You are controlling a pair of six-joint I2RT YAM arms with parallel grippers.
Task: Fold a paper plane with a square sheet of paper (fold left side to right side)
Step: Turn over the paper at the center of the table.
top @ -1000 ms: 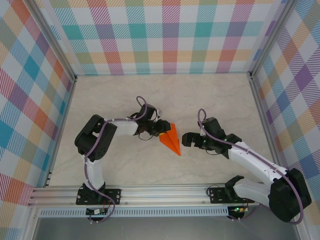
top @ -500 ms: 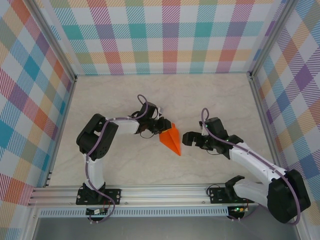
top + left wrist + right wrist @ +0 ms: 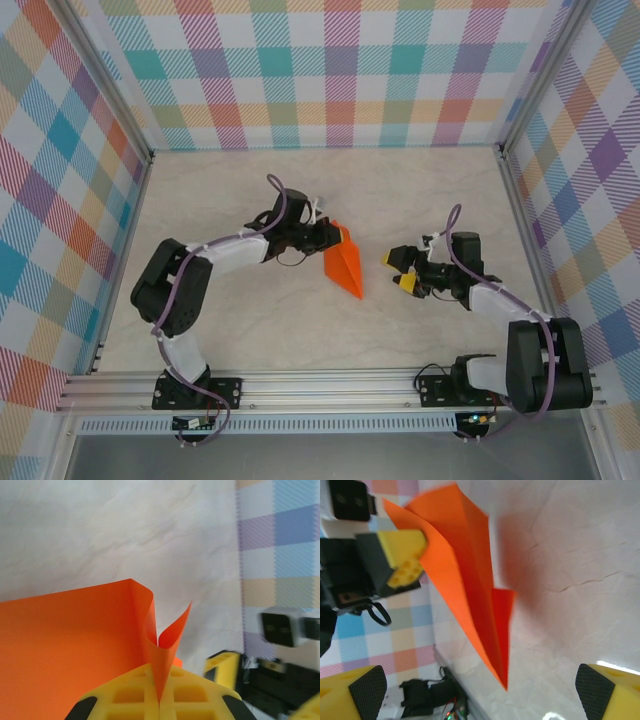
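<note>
- Since a second ago the left gripper has reached further out and closed, while the right gripper has stayed roughly in place and turned its yellow pads into sight.
- Its jaws are pressed together on the upper edge of the paper plane; the left wrist view shows that edge pinched between the yellow fingertips.
- Right jaws stand wide apart and hold nothing, just right of the paper.
- Orange and pointed, the plane hangs at the frame's centre above the table, tip toward the bottom, gripped side raised.
- Step in hand, as I judge it, is lifting the plane to pass it to the right gripper.
- Next, the held plane needs bringing to the free gripper, which should close on it.
</note>
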